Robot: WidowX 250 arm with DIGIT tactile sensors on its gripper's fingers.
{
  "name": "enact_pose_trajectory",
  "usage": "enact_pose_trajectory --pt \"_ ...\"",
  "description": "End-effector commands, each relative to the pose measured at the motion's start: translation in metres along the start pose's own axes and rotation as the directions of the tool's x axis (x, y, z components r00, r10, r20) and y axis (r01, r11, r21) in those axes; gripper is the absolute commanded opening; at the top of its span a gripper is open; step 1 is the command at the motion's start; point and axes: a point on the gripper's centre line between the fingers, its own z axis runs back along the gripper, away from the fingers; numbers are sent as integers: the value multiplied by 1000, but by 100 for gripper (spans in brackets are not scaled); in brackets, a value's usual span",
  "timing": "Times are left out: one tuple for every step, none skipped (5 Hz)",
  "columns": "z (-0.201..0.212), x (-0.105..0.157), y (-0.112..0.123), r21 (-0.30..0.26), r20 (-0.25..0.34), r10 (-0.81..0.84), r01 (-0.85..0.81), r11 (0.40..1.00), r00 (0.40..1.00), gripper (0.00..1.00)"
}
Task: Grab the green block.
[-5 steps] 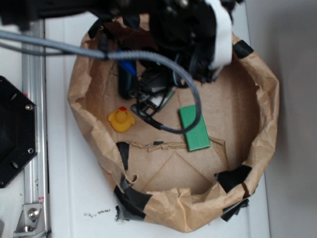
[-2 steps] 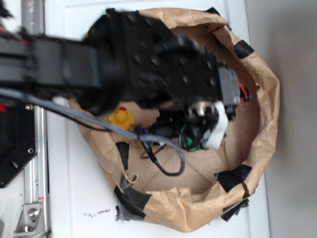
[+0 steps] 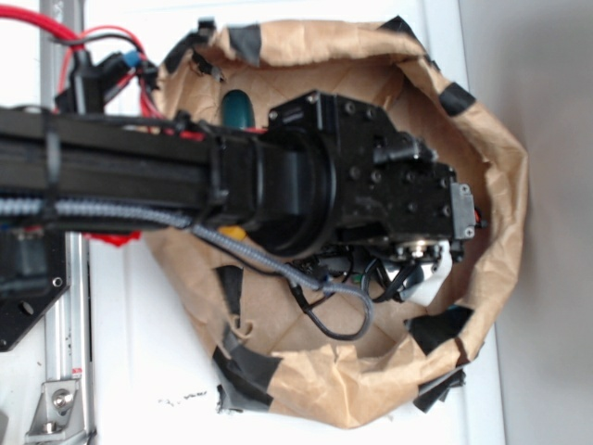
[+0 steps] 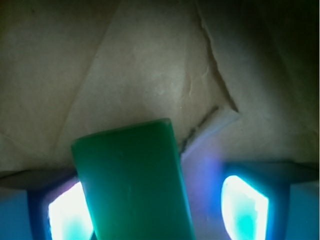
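In the wrist view the green block (image 4: pixel 132 185) lies on the brown paper floor between my gripper's (image 4: pixel 156 212) two fingers. It sits close against the left finger (image 4: pixel 67 212), and a gap shows between it and the right finger (image 4: pixel 245 207). The jaws stand open around it. In the exterior view the black wrist and gripper (image 3: pixel 408 264) hang low inside the paper bag (image 3: pixel 505 176), and they hide the block there.
The bag's crumpled taped walls ring the work area. A dark teal capsule (image 3: pixel 236 107) lies at the back of the bag. A sliver of the yellow duck (image 3: pixel 232 232) shows under the arm. A grey cable (image 3: pixel 324 306) loops below the wrist.
The arm has swung from the bag's far side to its middle and lowered over the green block. The block was visible in the exterior view a second ago and is now covered.
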Motion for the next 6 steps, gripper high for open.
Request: enact_pose_trajectory --pt "20 15 -10 20 46 -26 25 999 999 0" --pt "74 -30 -24 147 233 190 -227 963 954 0" --pt "124 -28 -15 138 216 424 -458 878 880 0" --pt "175 -22 -19 123 258 626 -668 734 736 0" --pt "206 -20 -5 105 236 798 -831 547 555 0" --pt "202 -15 6 80 167 927 -942 327 336 0"
